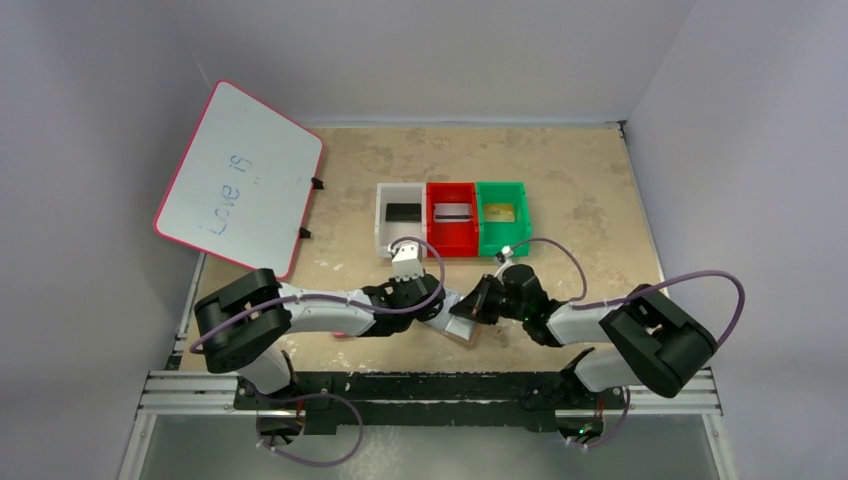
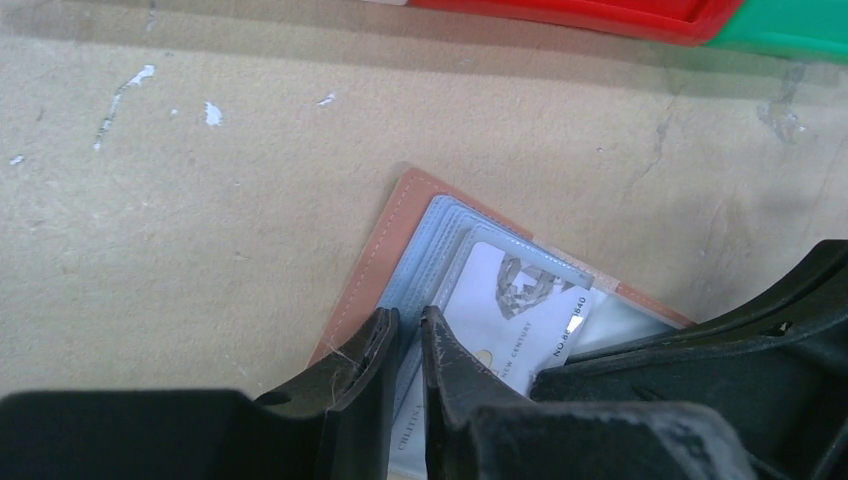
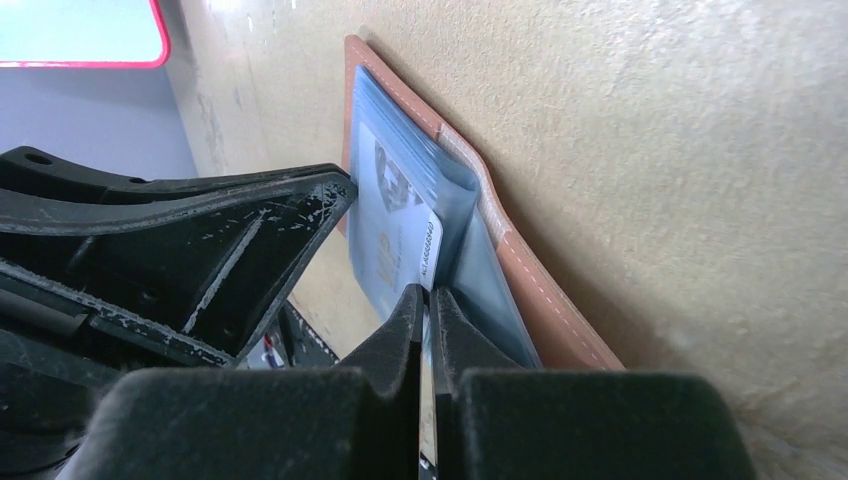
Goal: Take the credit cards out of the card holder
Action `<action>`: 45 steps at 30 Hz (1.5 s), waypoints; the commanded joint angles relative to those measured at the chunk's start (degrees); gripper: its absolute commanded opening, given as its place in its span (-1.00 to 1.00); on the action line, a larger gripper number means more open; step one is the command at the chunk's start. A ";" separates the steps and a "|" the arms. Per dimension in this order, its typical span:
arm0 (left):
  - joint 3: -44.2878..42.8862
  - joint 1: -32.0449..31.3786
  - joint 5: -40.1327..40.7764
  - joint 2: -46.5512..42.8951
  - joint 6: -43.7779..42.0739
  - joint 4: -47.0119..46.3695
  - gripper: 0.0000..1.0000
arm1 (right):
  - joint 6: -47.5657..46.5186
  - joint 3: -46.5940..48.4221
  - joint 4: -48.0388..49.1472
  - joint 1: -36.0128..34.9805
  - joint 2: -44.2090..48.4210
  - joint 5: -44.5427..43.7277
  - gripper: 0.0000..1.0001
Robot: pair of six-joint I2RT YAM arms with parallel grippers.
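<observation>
The tan leather card holder (image 1: 458, 328) lies open on the table between my two grippers. Its leather edge (image 2: 375, 250) and pale blue sleeves show in the left wrist view. A pale silver-white credit card (image 2: 520, 320) with a diamond picture sticks partly out of a sleeve. My left gripper (image 2: 408, 315) is closing on the sleeve edge of the holder. My right gripper (image 3: 428, 292) is shut on the edge of the card (image 3: 395, 225), next to the holder's leather (image 3: 520, 270). In the top view the left gripper (image 1: 437, 312) and right gripper (image 1: 470, 305) nearly meet.
Three bins stand behind: white (image 1: 383, 225) with a black card, red (image 1: 433, 225) with a silver card, green (image 1: 524, 225) with a gold card. A pink-edged whiteboard (image 1: 240, 175) leans at the far left. The right gripper's body (image 2: 740, 350) crowds the left wrist view.
</observation>
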State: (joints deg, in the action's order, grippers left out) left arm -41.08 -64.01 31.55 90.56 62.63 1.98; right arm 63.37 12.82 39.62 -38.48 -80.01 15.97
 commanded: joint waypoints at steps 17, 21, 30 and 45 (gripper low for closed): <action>3.91 -7.33 14.54 -9.75 14.69 15.97 -1.00 | -23.00 13.92 -8.58 2.69 -9.65 6.98 -1.00; 3.64 -7.71 17.51 -13.34 14.82 17.80 -0.80 | -25.85 16.43 -10.69 2.68 -11.13 8.16 -1.00; 0.59 -5.51 8.66 -14.88 1.44 5.41 -0.12 | -27.76 17.76 -11.78 2.71 -13.23 8.62 -1.00; 5.96 6.56 -15.79 -6.16 1.24 -15.27 -0.28 | -23.92 17.06 -11.81 2.70 -13.58 8.56 -1.00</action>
State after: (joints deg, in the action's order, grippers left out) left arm -38.52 -58.89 22.96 83.00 62.00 -3.57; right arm 39.44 29.93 30.46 -35.66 -92.62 25.56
